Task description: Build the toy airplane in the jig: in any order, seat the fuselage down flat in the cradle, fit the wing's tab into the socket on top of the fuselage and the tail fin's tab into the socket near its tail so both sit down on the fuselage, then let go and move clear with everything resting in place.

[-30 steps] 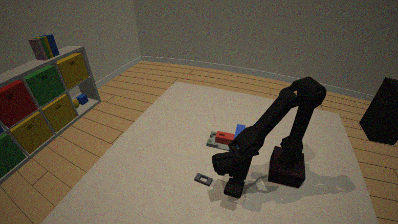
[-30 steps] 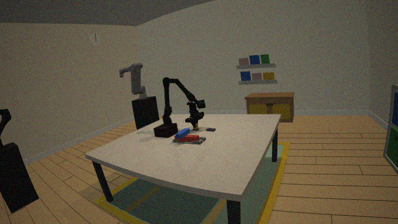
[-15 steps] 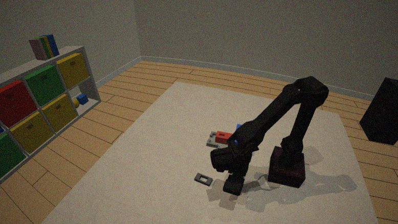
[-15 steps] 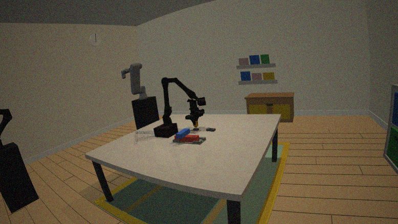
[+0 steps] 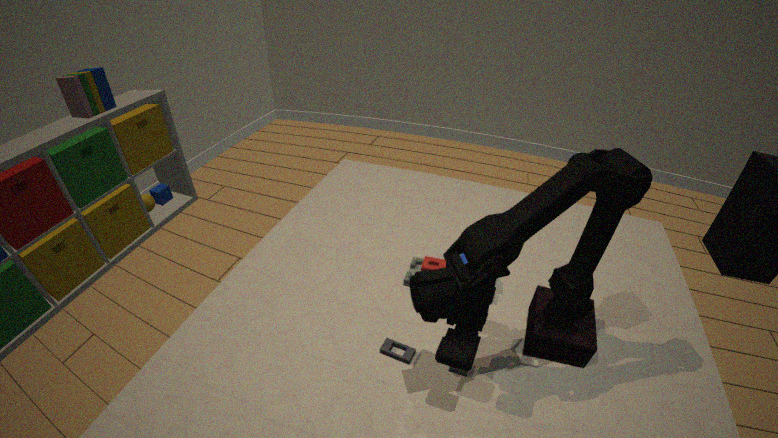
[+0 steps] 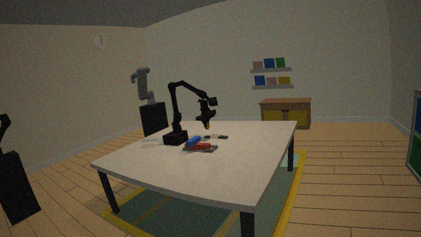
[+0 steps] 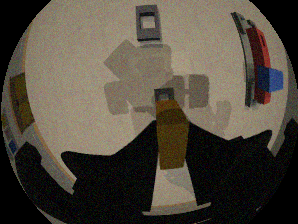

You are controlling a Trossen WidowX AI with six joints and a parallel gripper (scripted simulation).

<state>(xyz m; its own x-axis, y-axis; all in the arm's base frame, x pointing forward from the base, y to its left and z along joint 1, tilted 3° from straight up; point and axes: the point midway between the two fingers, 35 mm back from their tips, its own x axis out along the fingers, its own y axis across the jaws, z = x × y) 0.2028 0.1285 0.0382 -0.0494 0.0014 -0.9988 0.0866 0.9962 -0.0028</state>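
One yellow pc [image 6: 207, 125] [image 7: 172, 137], its tab hard to see.

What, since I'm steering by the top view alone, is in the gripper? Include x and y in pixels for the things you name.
Observer: The yellow fin [image 6: 206, 125] [image 7: 172, 142], clamped between the fingers of the gripper [image 5: 461, 369] [image 6: 206, 123] [image 7: 168, 123].
Operator: Is it off the table?
Observer: Yes, the exterior view shows a gap beneath it.
Operator: The arm hides most of the fuselage [image 5: 433, 263] [image 6: 202, 145] [image 7: 261, 65] from me. What's on it?
Observer: The blue wing [image 6: 192, 141] [image 7: 270, 79] lies across its top.
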